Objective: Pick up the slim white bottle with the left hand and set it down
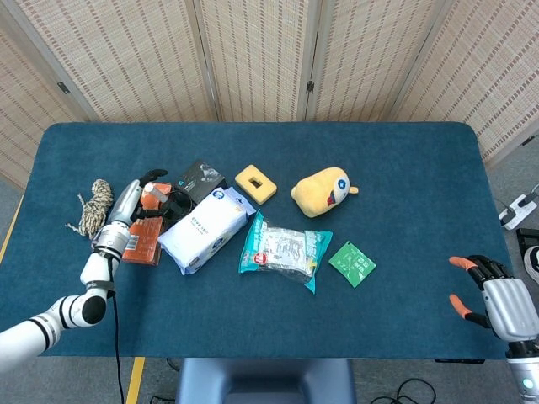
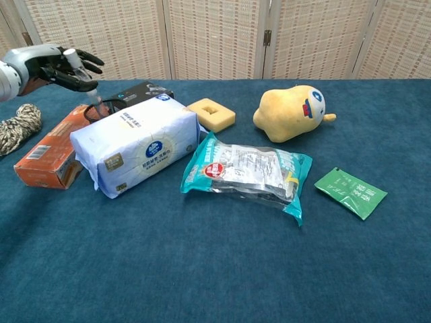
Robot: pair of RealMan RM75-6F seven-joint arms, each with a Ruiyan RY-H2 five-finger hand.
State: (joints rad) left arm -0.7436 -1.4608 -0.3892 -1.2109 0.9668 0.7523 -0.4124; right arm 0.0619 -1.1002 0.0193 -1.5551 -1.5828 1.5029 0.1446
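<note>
The slim white bottle [image 2: 82,79] leans to the left behind the orange box [image 2: 50,151], with its foot down in a black ring [image 2: 101,109]. My left hand [image 2: 48,64] holds its upper part. Its fingers are loosened and spread around the neck, and the cap shows just above them. From the head view the same left hand [image 1: 140,194] lies at the table's left, over the orange box [image 1: 139,240]. My right hand [image 1: 493,299] hangs off the table's near right corner, empty, with its fingers apart.
A white tissue pack [image 2: 138,145] lies right of the bottle, with a black box [image 2: 138,91] behind it. A rope bundle [image 2: 17,128] sits at the far left. A yellow block [image 2: 211,113], a plush toy [image 2: 289,111], a snack bag [image 2: 246,171] and a green packet [image 2: 350,192] lie further right.
</note>
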